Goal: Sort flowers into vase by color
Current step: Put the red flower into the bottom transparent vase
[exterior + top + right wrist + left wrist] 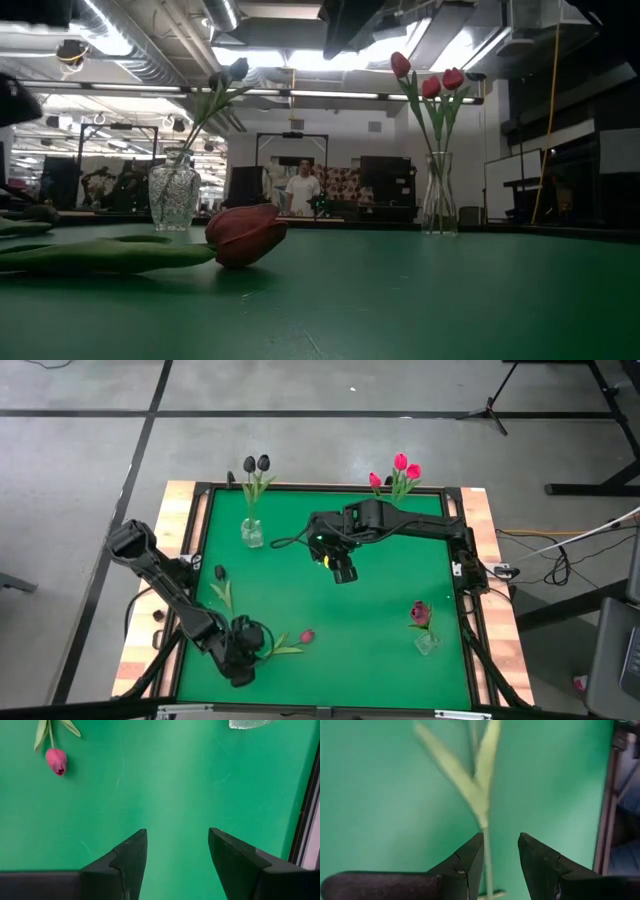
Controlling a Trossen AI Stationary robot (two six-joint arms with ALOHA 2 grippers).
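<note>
We see the left gripper point(500, 851) open astride the thin green stem point(486, 865) of a pink tulip point(306, 636) lying on the green tabletop point(380, 640). The right gripper point(177, 851) hovers wide apart and empty over mid-tabletop.

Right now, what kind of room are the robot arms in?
Probably a big workshop or lab. The low view shows exposed ceiling pipes and strip lights, a person standing far behind the green table, and the high view shows bare concrete floor around it.

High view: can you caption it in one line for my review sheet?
Open left gripper hovers at the stem of a pink tulip lying on the green mat; open right gripper waits mid-table among three glass vases.
</note>
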